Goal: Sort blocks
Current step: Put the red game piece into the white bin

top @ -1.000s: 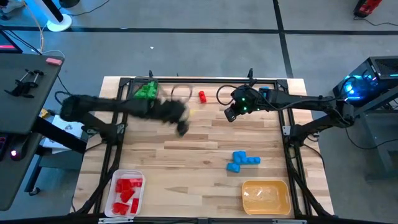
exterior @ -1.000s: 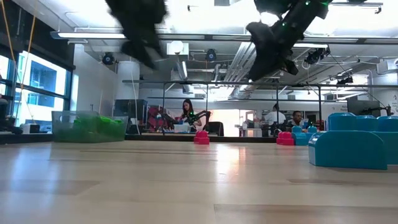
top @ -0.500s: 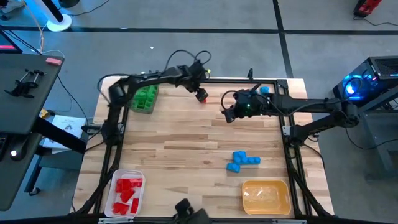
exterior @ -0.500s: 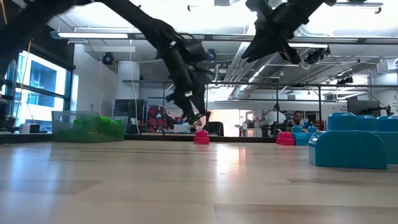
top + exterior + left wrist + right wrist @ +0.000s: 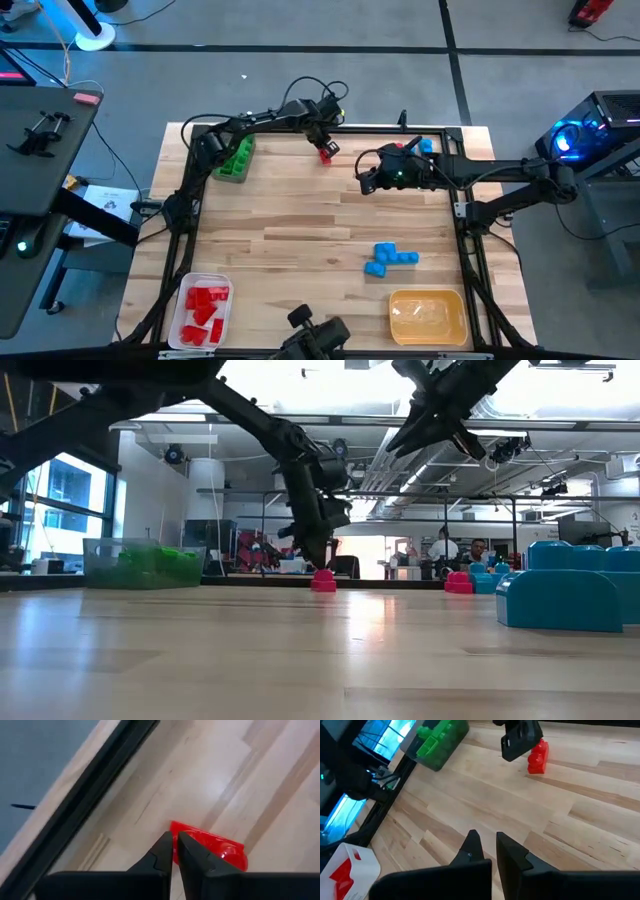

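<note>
Since half a second ago, our left gripper (image 5: 322, 143) has dropped the last bit toward the red block (image 5: 325, 153) at the far edge of the table (image 5: 300, 230), and in the low view we are now seeing it poised directly over that block (image 5: 323, 580). Its jaws are standing nearly together, with only a thin slit between the fingertips (image 5: 165, 851), and the red block (image 5: 212, 849) is lying just beyond and under those tips. We cannot tell whether they are touching it; they are not clamped on it.

Working left to right: the white tray (image 5: 192, 290) of red blocks (image 5: 205, 308) is sitting at the near left corner, well apart from both sets of jaws. The bin of green blocks (image 5: 233, 155) is standing to the left of the left jaws, near the far rail. Just right of the left jaws, our right gripper (image 5: 368, 181) is hanging above bare wood; its fingers (image 5: 472, 844) are parted by a narrow gap and are holding nothing, with the red block (image 5: 538, 756) well ahead of them. A few blue blocks (image 5: 425, 146) are lying at the far edge behind the right arm. On the near side of the right jaws and well apart, a cluster of blue blocks (image 5: 391, 257) is resting on the table, and the yellow tray (image 5: 428, 316) is sitting nearer still.
</note>
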Motion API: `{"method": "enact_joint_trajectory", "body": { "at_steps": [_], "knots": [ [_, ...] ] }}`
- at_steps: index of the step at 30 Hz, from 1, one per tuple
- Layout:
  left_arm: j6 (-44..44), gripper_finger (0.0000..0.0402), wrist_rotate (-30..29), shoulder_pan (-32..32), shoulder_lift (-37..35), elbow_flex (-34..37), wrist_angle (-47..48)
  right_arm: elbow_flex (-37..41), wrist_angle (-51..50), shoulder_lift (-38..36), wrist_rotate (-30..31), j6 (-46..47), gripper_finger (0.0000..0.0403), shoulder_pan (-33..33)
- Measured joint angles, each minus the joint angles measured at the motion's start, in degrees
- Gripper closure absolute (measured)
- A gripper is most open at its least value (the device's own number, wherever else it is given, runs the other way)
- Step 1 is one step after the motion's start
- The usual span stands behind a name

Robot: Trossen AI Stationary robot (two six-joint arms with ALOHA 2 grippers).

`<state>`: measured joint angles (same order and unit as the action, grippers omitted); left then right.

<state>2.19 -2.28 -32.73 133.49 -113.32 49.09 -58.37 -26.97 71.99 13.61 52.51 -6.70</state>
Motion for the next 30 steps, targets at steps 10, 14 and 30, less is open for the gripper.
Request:
{"method": "enact_joint_trajectory", "body": {
  "at_steps": [10, 14, 30],
  "knots": [
    [-2.2, 0.0401, -2.8, 0.0, 0.0, 0.0, -1.5, 0.0, 1.5, 0.0, 0.0, -0.5, 0.0402, 0.0],
    [-3.4, 0.0401, -3.0, 0.2, 0.0, 0.0, 0.1, 0.0, 1.5, 0.0, 0.0, -1.1, 0.0402, 0.0],
    [-2.9, 0.0401, 6.1, 6.2, 0.0, 0.0, 21.6, 0.0, 1.6, 0.0, 0.0, -4.6, 0.0402, 0.0]
  ]
}}
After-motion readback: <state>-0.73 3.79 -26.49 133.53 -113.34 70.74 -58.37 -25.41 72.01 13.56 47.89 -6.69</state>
